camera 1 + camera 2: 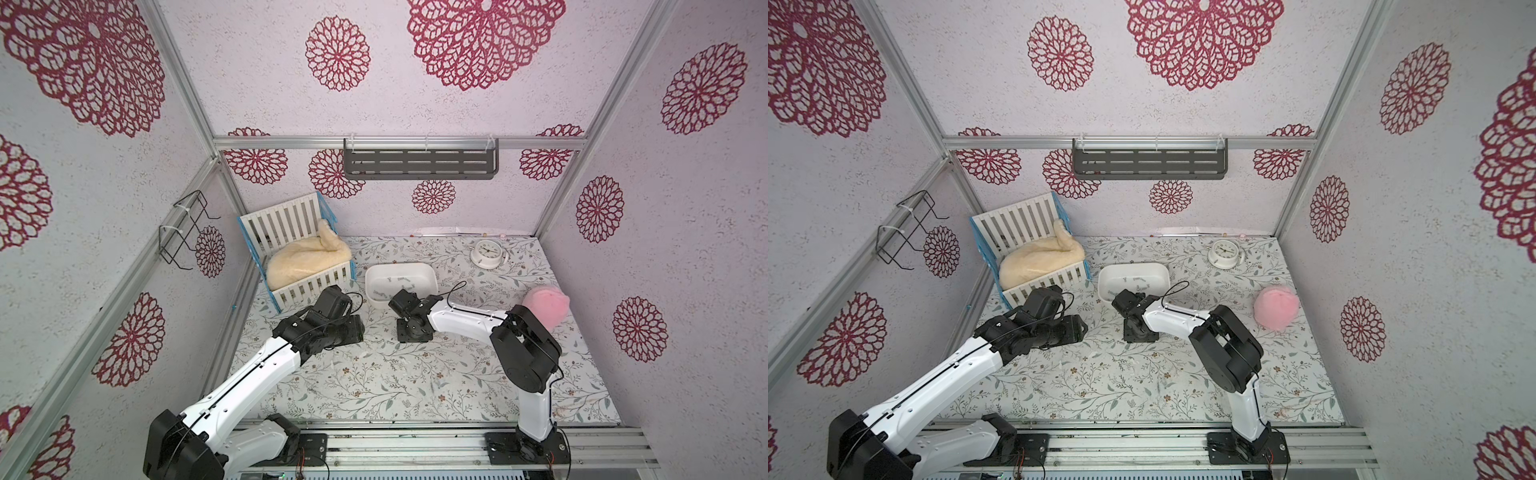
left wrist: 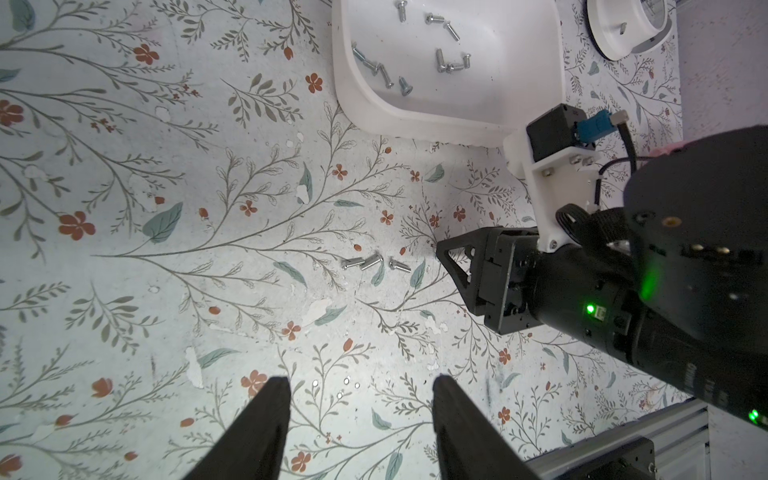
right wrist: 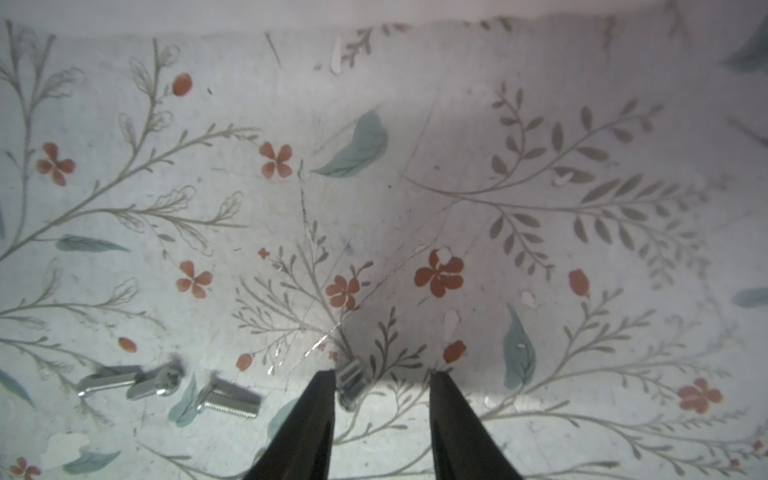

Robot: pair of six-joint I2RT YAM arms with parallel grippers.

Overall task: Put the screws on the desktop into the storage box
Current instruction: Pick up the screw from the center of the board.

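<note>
My right gripper (image 3: 382, 374) points down at the desktop (image 1: 415, 374), just in front of the white storage box (image 1: 399, 267). It is open, and one screw (image 3: 350, 382) lies between its fingers, close against one of them. Three more screws (image 3: 160, 382) lie in a row beside it; the left wrist view shows them as screws (image 2: 376, 262) on the desktop. Several screws (image 2: 444, 62) lie inside the storage box (image 2: 449, 112). My left gripper (image 2: 361, 380) hangs open and empty over the desktop, left of the right gripper (image 1: 412, 330).
A white slatted crib (image 1: 307, 232) with a cream blanket stands at the back left, close to the left arm. A white clock (image 1: 487, 252) lies at the back right. A pink plush (image 1: 545, 307) sits by the right arm's elbow. A grey shelf (image 1: 419, 164) hangs on the back wall.
</note>
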